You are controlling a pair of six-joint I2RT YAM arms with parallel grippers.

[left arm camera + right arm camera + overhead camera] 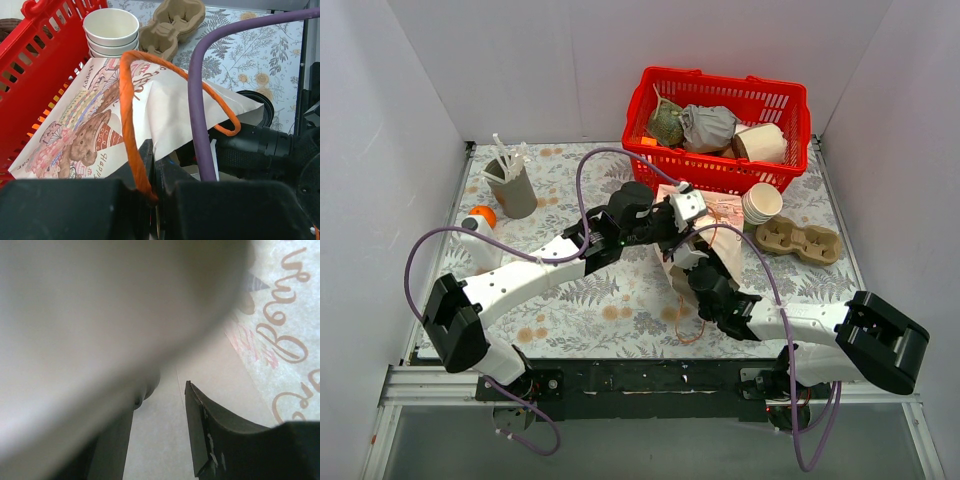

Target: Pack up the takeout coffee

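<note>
Orange handle [128, 125] of paper bag [90, 130] is pinched by left gripper [152, 161], jaws clamped. Right gripper [166, 390] is pressed close against bag paper, fingers held apart.

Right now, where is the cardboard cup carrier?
In the top view, the cup carrier lies on the right of the table, near the red basket, beside the stack of paper cups.
</note>
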